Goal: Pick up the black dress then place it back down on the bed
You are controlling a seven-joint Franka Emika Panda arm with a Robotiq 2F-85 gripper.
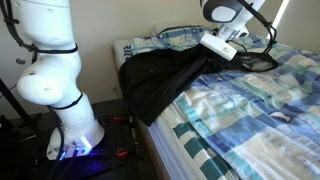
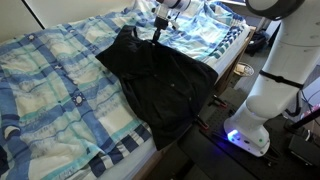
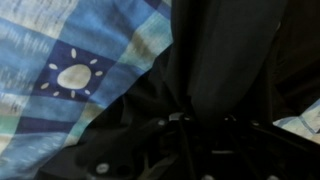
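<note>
The black dress lies wrinkled across the bed, and part of it hangs over the mattress edge. In both exterior views my gripper sits at the dress's upper end. In an exterior view the gripper points down onto the dress on the check cover. In the wrist view dark fabric runs as a bunched fold between the fingers, so the gripper looks shut on the dress. The cover's sun patch shows to the left.
My white robot base stands on the floor beside the bed; it also shows in an exterior view. Black cables trail from the arm over the cover. The bed edge drops to dark floor.
</note>
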